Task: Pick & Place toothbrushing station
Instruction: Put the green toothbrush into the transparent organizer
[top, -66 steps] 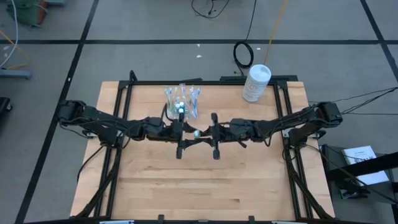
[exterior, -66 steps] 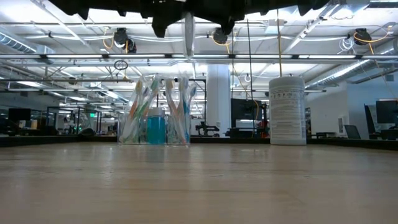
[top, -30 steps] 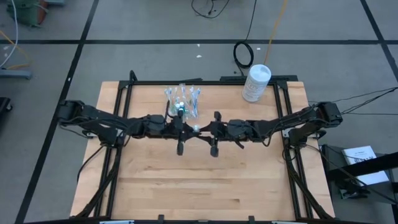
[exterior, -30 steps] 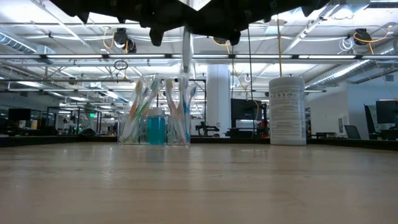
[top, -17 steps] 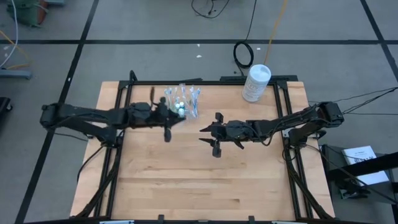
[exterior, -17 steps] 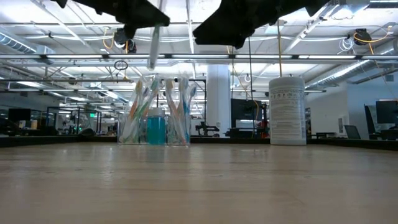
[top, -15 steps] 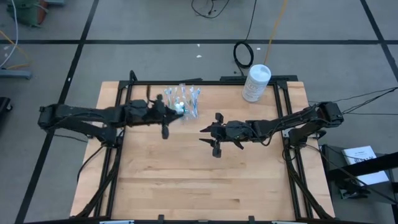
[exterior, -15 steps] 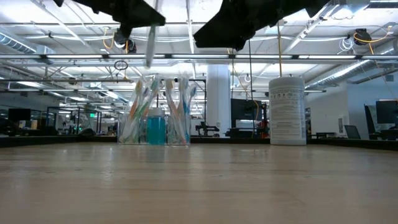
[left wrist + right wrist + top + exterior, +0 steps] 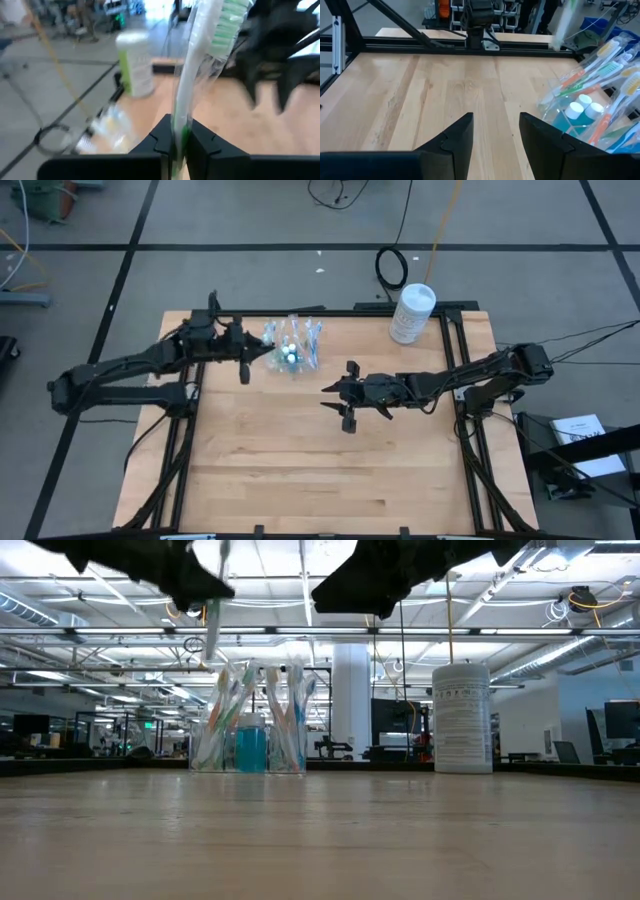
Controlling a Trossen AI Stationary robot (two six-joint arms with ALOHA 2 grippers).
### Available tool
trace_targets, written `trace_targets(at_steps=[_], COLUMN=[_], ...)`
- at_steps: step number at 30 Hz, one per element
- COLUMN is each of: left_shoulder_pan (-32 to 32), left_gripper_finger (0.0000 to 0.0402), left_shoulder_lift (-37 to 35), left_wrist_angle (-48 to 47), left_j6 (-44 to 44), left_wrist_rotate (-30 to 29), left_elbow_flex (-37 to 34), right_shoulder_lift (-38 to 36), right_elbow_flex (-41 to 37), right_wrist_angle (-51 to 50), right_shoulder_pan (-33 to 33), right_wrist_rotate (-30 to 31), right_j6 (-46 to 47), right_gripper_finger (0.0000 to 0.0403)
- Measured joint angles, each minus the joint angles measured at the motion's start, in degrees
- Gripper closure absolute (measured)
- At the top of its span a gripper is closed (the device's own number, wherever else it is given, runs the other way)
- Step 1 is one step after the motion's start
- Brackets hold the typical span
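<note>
The left gripper [image 9: 245, 357], clamped on a wrapped toothbrush [image 9: 197, 65], has swung from mid-table to just beside the station [image 9: 293, 346], so insertion looks next. The right gripper [image 9: 345, 402], jaws apart and empty, stays back, well clear of the station.

Overhead straight down, table-level across, two wrist cameras close in; toothbrushing station [image 9: 292, 347] common to all.

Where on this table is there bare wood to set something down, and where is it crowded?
The near half of the table is bare wood. The far edge is crowded: the toothbrushing station, the left gripper beside it holding a wrapped toothbrush, the white tub. The right gripper hangs mid-table.
</note>
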Motion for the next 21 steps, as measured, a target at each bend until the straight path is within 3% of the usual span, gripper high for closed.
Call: trace_targets(at_steps=[4,12,21], left_shoulder_pan=[6.3,18.3,22.6], left_gripper_finger=[0.0382,0.0379,0.0383], left_shoulder_lift=[0.9,4.1,11.7], left_wrist_angle=[6.1,28.4,35.5], left_j6=[0.2,-2.3,-3.8], left_wrist_rotate=[2.8,16.9,18.7], left_elbow_flex=[-6.2,-19.4,-24.5], right_shoulder_lift=[0.0,0.0,0.0], right_elbow_flex=[0.0,0.0,0.0], right_wrist_angle=[0.1,0.2,0.2], right_shoulder_pan=[0.0,0.0,0.0], right_wrist_rotate=[-0.2,-0.2,-0.2], right_j6=[0.0,-2.9,-7.6], right_gripper_finger=[0.0252,0.0252,0.0252])
